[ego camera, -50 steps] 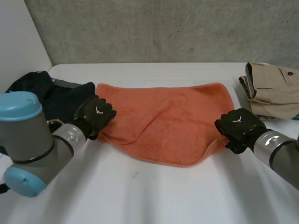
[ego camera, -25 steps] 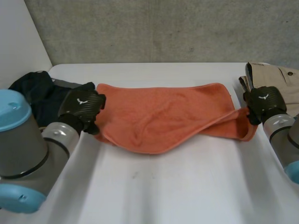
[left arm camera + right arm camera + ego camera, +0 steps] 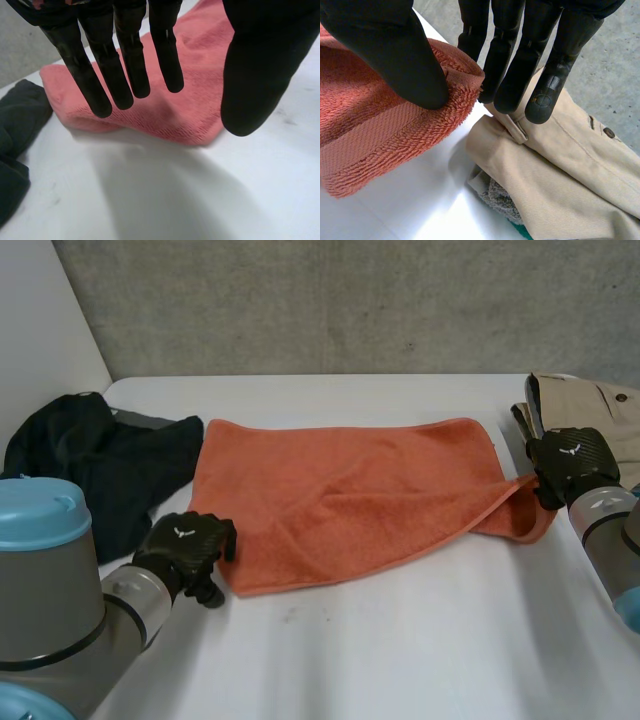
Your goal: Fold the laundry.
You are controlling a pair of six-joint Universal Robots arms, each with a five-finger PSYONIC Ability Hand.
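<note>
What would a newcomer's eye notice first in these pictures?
The orange towel spread on the table, its right corner pinched by the right hand. The left hand hangs open at its near left corner. Dark clothes lie left of it, a beige garment right.

From the head, between and behind the arms: looks down and forward across the whole white tabletop [image 3: 400,640] to the grey wall [image 3: 350,300], from well back. From the left wrist: peers close along the left hand [image 3: 260,65] at a near corner of the orange towel [image 3: 190,110]; from the right wrist: closer still, past the right hand [image 3: 385,55] at the towel's end beside the beige trousers [image 3: 570,165]. Shares both towel corners with the head view.
</note>
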